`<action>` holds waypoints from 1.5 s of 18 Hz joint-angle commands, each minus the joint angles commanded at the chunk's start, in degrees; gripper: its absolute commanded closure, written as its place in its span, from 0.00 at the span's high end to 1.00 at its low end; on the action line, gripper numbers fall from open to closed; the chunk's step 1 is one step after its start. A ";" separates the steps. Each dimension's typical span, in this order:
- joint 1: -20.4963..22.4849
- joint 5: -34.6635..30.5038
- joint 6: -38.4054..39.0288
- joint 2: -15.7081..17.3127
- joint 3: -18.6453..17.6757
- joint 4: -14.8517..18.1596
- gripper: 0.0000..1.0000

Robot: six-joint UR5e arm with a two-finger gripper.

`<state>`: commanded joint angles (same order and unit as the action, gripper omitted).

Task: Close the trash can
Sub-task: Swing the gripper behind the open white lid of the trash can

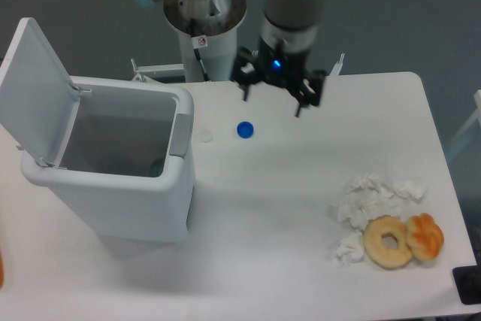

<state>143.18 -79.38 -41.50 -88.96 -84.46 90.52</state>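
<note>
My gripper (271,98) hangs with its 2 fingers spread wide and holding nothing, above the table's back edge, while the bin (113,178) sits well to its left, its lid (34,92) upright on the far-left rim.

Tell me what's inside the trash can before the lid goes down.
The trash can stands open. Something small and greenish shows low against its right inner wall; the front wall hides the rest of the bottom.

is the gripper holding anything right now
No, the gripper hangs open and empty above the table, with the blue cap lying apart below it.
</note>
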 joint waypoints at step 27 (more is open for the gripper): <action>-21.27 13.99 38.16 2.47 6.77 -8.25 1.00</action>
<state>121.91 -65.39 -3.34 -86.48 -77.69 82.27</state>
